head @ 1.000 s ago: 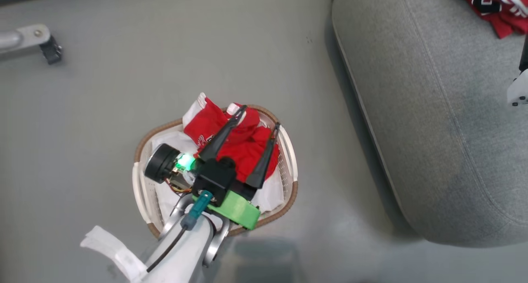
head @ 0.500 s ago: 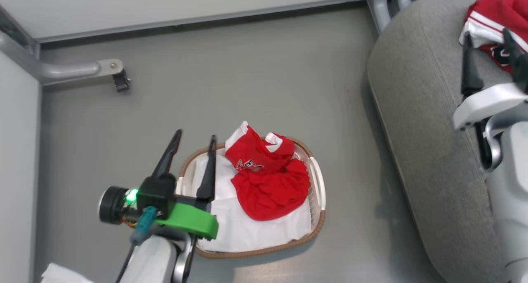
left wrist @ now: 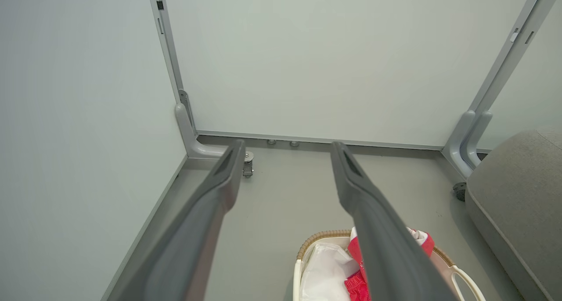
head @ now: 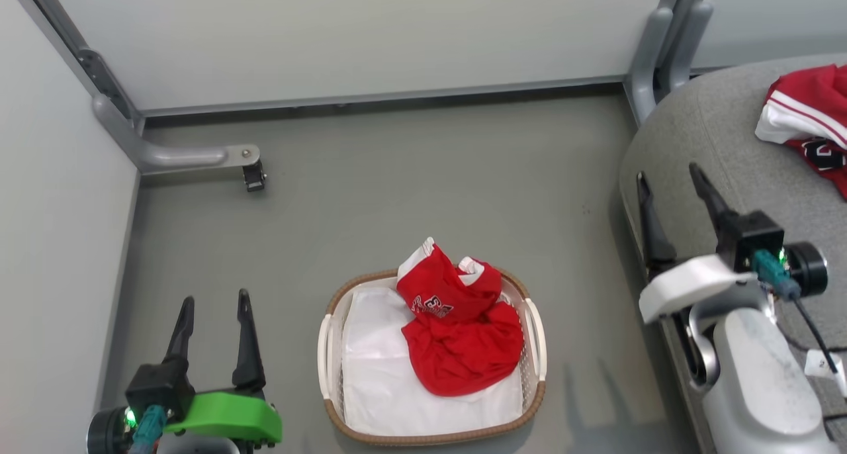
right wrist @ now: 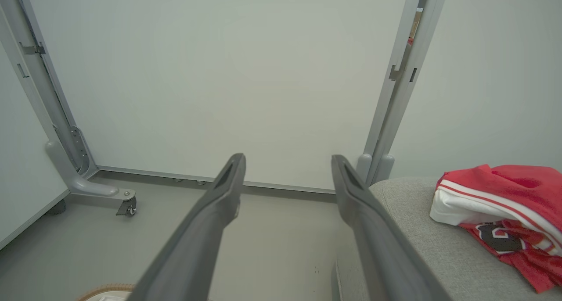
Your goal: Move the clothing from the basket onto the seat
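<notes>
Left gripper (head: 216, 297) and right gripper (head: 667, 171), both spread and empty, flank the basket (head: 534, 340), leaving its red clothing (head: 463, 335) exposed for pickup toward the seat (head: 728, 130).

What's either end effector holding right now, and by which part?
Nothing. The left end effector and the right end effector are both open and empty; one red garment lies in the basket, a second garment on the seat.
</notes>
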Motion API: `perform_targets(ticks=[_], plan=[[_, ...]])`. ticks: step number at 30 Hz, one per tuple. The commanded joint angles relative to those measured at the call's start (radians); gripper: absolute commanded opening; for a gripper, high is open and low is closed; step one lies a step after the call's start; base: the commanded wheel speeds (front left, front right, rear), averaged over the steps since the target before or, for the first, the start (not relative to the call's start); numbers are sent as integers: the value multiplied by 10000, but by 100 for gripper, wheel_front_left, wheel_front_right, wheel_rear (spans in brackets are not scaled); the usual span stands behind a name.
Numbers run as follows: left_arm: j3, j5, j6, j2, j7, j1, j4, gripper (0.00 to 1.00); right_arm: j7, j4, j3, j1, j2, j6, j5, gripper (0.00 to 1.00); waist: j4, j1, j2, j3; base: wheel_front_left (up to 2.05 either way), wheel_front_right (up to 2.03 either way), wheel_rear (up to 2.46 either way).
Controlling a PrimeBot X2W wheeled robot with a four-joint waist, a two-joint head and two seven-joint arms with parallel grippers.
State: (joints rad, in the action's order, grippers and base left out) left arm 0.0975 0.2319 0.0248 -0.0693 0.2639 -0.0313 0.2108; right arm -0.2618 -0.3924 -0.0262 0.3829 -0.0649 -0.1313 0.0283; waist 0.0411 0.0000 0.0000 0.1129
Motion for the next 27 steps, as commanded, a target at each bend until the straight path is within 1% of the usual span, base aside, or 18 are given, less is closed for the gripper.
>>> perform_targets(ticks=[1,4,13,17,27], plan=[[-114,-92,-56,79,9,266,-44,100,-48,160,20,-387,69,10,84,100,84,0,0,-231,0,0,0],[-216,-267,-50,101,9,503,-84,100,-48,431,51,-1044,97,10,149,100,77,0,0,-351,0,0,0],[-49,-251,-230,172,9,1041,140,100,-48,1059,391,-2840,124,10,1011,100,167,0,0,-734,0,0,0],[-16,-85,-203,182,9,1217,284,100,-48,1165,513,-3238,127,10,1156,100,157,0,0,-900,0,0,0],[182,172,-94,182,9,1323,358,100,-49,1238,680,-3544,126,10,1439,100,206,0,0,-1066,0,0,0]])
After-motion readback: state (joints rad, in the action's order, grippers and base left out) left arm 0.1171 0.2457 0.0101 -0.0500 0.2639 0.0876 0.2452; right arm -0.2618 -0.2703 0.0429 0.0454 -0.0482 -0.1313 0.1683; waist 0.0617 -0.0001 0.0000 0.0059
